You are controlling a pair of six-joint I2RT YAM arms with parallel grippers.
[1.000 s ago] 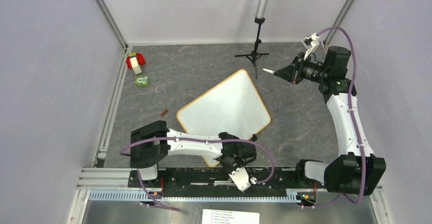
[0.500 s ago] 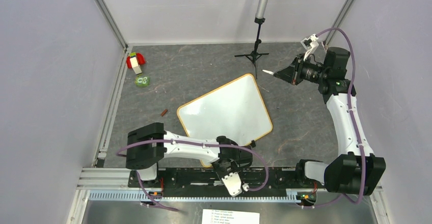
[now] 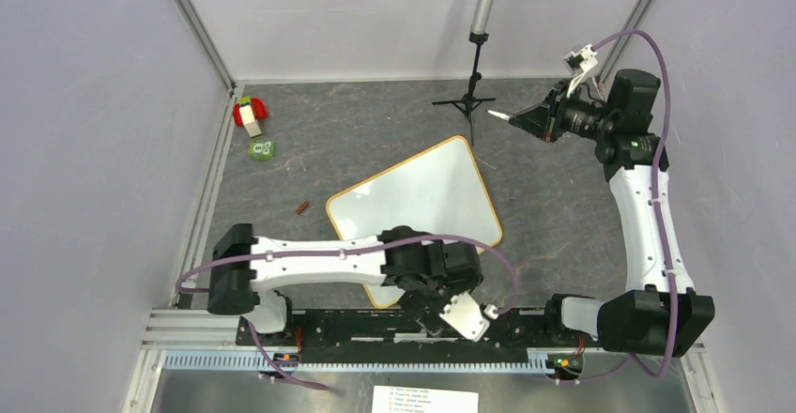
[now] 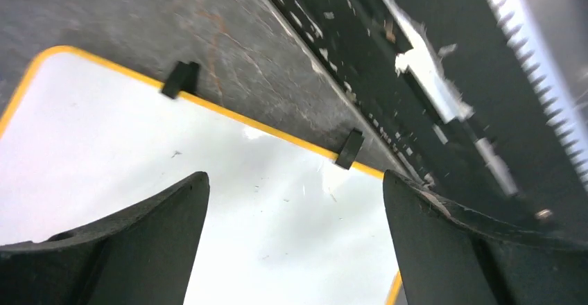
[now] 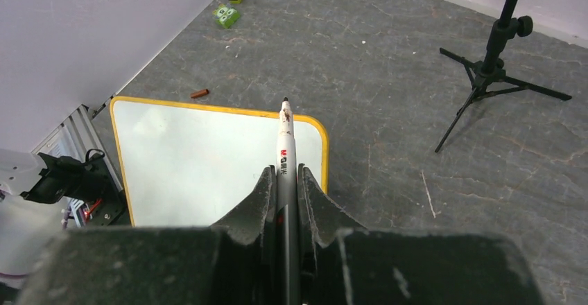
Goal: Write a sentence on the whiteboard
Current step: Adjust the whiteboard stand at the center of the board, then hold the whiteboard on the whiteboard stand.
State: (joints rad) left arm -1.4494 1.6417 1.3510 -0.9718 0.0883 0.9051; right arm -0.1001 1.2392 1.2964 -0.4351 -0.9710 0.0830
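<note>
The whiteboard (image 3: 413,208) lies flat on the grey floor, white with a yellow rim, and no sentence shows on its face. In the left wrist view my left gripper (image 4: 295,177) is open just above the board's near edge (image 4: 229,111), where two black clips (image 4: 349,148) sit, and nothing is between its fingers. My right gripper (image 5: 285,173) is shut on a grey-and-white marker (image 5: 285,135), raised in the air beyond the board's far right corner (image 3: 526,117), with the marker tip (image 3: 495,113) pointing left.
A black tripod stand (image 3: 474,94) is at the back. Red-and-white toy blocks (image 3: 250,113) and a green piece (image 3: 262,149) lie at the far left. A small brown cap (image 3: 302,207) sits left of the board. The black base rail (image 3: 375,324) runs along the near edge.
My left gripper has opened and its arm has risen above the board's near edge. The board turned slightly. The right arm lifted the marker up and back.
</note>
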